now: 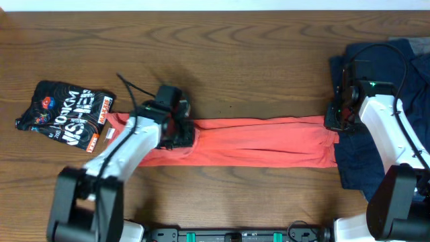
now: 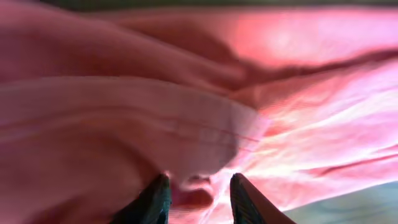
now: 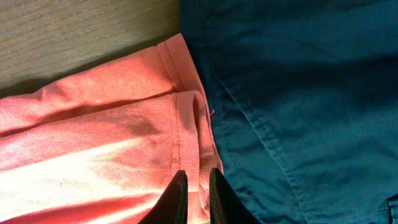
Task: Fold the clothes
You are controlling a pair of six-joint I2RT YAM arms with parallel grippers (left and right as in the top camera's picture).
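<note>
Left hand (image 2: 198, 194), right hand (image 3: 196, 185) over coral T-shirt (image 1: 269, 138)

The right gripper (image 3: 198, 179) has its dark fingers drawn close above the doubled, stitched hem of the coral-red T-shirt (image 3: 93, 143), coral cloth showing in the narrow gap. The hem's edge lies against a dark navy garment (image 3: 298, 93) on the right; wooden table (image 3: 74, 37) shows at upper left

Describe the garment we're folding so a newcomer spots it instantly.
On the wooden table, look across the middle. The coral-red shirt lies there as a long horizontal band. The black printed shirt at its left end and the navy garments at its right are dark.
</note>
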